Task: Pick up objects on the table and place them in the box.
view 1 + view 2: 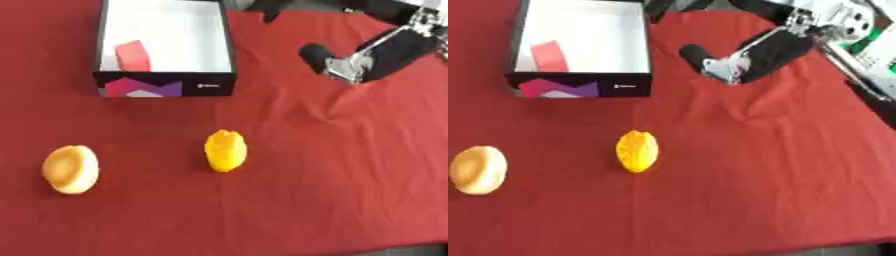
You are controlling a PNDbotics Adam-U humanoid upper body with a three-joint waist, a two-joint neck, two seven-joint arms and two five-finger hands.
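Near the left edge of the red-clothed bench point(350, 190) lies a pale orange rounded fruit point(71, 169), nothing around it. Beyond it, toward the far left corner, stands the open box point(164, 84), white inside with a red piece point(133, 55) on its floor. Mid-bench, nearer than the box, sits a yellow ridged fruit point(226, 150), unobstructed. By the far right corner the right hand point(710, 62) hovers, holding nothing; whether its fingers are curled cannot be told.
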